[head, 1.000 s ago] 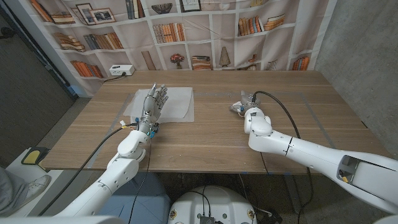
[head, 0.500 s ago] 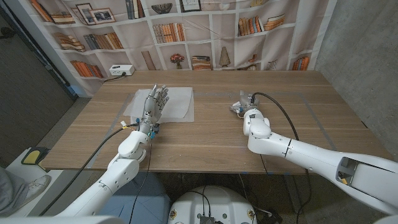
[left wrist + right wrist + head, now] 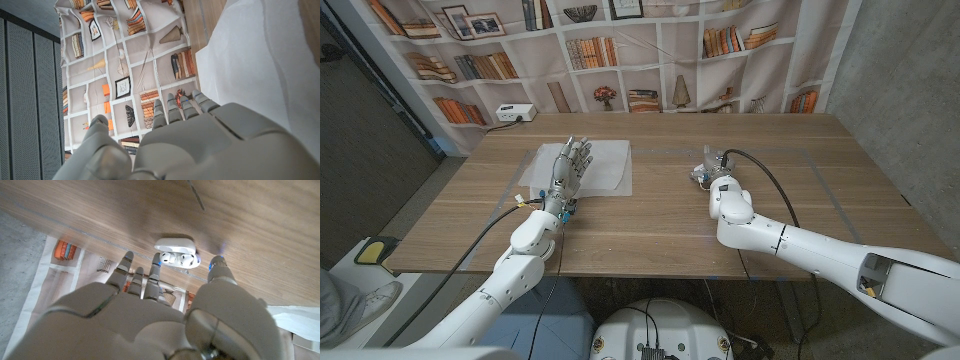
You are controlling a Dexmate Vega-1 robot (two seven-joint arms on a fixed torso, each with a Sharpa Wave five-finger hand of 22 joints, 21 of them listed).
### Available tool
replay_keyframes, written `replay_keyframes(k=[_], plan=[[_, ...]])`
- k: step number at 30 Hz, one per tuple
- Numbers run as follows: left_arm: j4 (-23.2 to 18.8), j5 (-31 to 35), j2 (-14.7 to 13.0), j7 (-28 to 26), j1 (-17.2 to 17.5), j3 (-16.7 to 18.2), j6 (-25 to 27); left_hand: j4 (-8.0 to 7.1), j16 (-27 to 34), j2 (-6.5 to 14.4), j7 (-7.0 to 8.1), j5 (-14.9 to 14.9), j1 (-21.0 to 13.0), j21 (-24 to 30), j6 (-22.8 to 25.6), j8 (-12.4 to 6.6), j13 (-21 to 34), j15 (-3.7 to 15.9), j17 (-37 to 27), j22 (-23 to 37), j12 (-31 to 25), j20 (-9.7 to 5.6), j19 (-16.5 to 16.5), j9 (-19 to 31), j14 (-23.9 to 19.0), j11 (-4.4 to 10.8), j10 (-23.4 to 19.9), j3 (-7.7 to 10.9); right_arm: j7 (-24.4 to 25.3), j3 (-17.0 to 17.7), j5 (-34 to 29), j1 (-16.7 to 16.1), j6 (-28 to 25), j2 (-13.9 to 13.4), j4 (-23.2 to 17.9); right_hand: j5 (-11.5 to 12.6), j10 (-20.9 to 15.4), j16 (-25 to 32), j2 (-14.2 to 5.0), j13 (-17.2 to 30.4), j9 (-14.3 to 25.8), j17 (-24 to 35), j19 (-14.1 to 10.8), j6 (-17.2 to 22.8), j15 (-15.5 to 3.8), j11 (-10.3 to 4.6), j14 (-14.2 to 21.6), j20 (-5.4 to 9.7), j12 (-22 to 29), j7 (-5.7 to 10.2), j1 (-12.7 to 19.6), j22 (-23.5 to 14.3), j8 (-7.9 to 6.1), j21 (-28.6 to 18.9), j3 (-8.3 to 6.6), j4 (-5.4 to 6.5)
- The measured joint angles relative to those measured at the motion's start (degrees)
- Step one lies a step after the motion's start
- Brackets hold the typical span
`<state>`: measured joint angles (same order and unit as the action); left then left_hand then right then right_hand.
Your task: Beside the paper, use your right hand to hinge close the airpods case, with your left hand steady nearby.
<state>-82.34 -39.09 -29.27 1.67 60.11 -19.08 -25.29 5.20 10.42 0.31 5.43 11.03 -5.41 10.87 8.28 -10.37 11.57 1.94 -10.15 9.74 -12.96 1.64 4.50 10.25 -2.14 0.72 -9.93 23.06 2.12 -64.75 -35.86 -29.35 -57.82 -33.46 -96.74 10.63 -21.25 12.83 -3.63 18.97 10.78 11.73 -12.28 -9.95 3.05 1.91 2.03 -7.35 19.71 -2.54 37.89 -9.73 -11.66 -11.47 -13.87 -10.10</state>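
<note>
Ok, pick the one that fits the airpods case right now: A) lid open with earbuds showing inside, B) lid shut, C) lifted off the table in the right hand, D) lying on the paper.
A: in the right wrist view the airpods case sits on the wood with its lid up and both earbuds visible, the right hand just short of it.

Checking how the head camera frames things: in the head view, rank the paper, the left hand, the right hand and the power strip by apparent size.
1. paper
2. left hand
3. right hand, foreshortened, so unsure against the power strip
4. power strip

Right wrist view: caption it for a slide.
Right hand reaches with spread fingers toward the open case on the table.
</note>
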Motion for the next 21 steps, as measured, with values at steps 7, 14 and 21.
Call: replay_keyframes(k=[7, 14, 21], plan=[[0.3, -0.1, 0.1, 0.2, -0.4, -0.1, 0.0, 0.0, 0.0, 0.2, 0.0, 0.0, 0.2, 0.0, 0.0, 0.0, 0.0, 0.0, 0.0, 0.0, 0.0, 0.0, 0.0, 0.0, 0.0, 0.0, 0.0, 0.0, 0.1, 0.0, -0.5, 0.0, -0.1, 0.4, 0.5, 0.0, -0.9, 0.0, -0.66, 0.3, 0.0, 0.0, -0.7, 0.2, -0.6, -0.93, 0.6, 0.71, 0.9, 0.43, 2.6, 0.0, -0.22, 0.0, -1.28, -0.21], [0.3, -0.2, 0.1, 0.2, -0.4, -0.1, 0.0, 0.02, 0.0, 0.2, 0.0, 0.0, 0.2, 0.0, 0.0, 0.0, 0.0, 0.0, 0.0, 0.0, 0.0, 0.0, 0.0, 0.0, 0.0, -0.12, 0.1, -0.01, 1.2, 0.2, -0.8, -0.2, 0.0, 0.7, 0.7, 0.0, -2.2, 0.0, -2.46, 0.9, 0.0, 0.0, -1.8, 1.7, -2.16, -2.16, 2.2, 1.82, 2.1, 1.95, 6.5, 0.0, -0.45, 0.0, -3.08, -0.08], [0.4, -0.3, 0.2, 0.1, -0.3, 0.0, 0.0, 0.25, 0.0, 0.2, 0.0, 0.0, 0.2, 0.0, 0.0, 0.0, 0.0, 0.0, 0.0, 0.0, 0.0, 0.0, 0.0, 0.0, 0.0, -0.12, 0.1, -0.24, 2.3, 0.6, -1.0, -0.8, 0.5, 1.1, 1.0, 0.0, -3.0, 0.0, -2.87, 1.1, 0.0, 0.0, -2.1, 2.3, -2.73, -2.97, 2.7, 2.13, 3.0, 2.46, 7.5, 0.0, -0.45, 0.0, -3.61, 0.15]])
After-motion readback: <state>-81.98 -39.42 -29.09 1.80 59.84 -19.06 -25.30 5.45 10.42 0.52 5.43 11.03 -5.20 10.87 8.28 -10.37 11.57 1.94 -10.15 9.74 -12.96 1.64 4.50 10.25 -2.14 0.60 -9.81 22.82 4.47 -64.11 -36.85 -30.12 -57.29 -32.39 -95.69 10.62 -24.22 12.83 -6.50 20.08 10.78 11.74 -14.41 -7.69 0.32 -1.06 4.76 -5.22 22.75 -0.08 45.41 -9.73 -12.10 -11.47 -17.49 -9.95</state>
